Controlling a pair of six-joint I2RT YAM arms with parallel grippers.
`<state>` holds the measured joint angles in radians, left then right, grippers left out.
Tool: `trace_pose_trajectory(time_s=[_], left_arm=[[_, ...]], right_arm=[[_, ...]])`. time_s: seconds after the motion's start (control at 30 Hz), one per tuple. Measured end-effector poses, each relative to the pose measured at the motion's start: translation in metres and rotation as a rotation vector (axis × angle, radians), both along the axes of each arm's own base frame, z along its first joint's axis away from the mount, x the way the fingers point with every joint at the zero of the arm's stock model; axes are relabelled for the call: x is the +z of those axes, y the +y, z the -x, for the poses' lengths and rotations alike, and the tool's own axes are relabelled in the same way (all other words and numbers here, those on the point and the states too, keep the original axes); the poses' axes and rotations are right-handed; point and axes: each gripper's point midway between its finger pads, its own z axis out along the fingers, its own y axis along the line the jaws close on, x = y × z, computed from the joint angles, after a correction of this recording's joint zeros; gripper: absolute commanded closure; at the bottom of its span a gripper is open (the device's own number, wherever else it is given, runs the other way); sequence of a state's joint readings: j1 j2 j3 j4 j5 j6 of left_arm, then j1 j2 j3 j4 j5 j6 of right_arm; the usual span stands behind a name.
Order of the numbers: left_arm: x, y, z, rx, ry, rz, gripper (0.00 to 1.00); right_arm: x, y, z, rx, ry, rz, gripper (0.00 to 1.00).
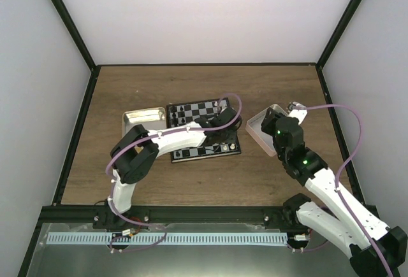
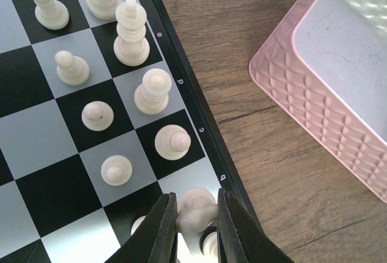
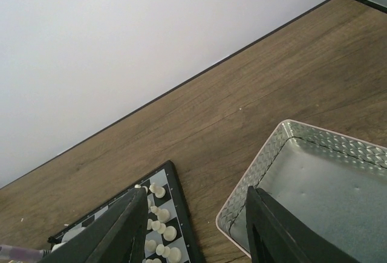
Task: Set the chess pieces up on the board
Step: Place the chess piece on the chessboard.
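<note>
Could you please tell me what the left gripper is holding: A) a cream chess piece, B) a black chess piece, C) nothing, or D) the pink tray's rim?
A: the left gripper is closed on a small cream chess piece at the edge of the black-and-silver checked chessboard.

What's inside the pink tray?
Only a bare grey floor shows inside the pink tray. The right end effector covers the tray's near corner, so anything there is hidden.

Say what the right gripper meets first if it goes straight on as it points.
Probably the rim of the pink square tray, which lies just ahead between the open jaws of the right gripper. Beyond it lies brown wooden table. Depth is unclear.
</note>
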<state>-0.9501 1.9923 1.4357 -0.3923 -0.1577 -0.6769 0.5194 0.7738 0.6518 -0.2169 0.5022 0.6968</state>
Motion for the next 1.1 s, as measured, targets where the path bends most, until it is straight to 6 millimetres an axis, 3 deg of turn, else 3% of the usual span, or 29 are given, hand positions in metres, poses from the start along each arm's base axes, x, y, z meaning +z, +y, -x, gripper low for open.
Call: trace_pose_trajectory(time_s=[0.33,0.73,1.1], left_arm=[[-0.001,-0.007,-0.003,0.005,-0.006,-0.044,0.83],[-0.023,-0.007,0.005,-0.004,0.013,-0.126,0.83],[-0.029,-0.009,0.003,-0.01,0.015,-0.141,0.75]], right_arm=[[0.0,-0.009,0.006,-0.034,-0.015,-0.008,0.55],[0.012,-0.024,0.015,-0.097,-0.064,-0.041,0.55],[0.01,-0.024,0.015,-0.1,-0.059,-0.04,0.55]])
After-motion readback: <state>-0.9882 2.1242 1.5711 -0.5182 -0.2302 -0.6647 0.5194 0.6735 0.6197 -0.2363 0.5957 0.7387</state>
